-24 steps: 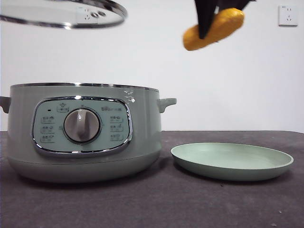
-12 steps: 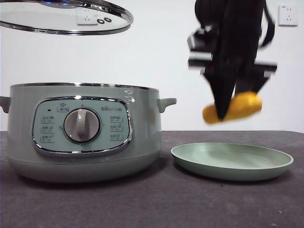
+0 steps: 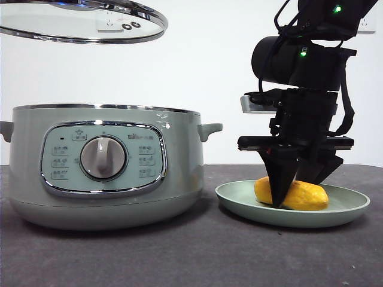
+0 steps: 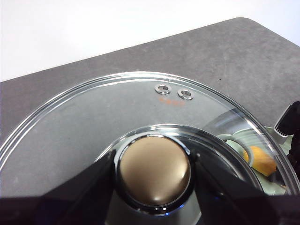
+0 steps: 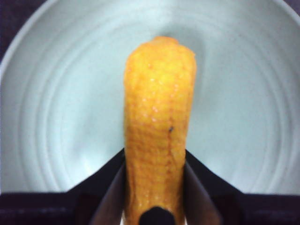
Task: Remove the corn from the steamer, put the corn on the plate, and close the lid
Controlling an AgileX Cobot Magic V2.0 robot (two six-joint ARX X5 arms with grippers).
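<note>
I have the right hand down in the plate, clamped on the corn, which lies on the plate's floor; if I lift away before letting go, or open carelessly, I judge the cob could roll toward the rim. The left hand grips the lid by its knob above the steamer, which stands uncovered. The corn is short, stubby, yellow-orange and finely ridged.
</note>
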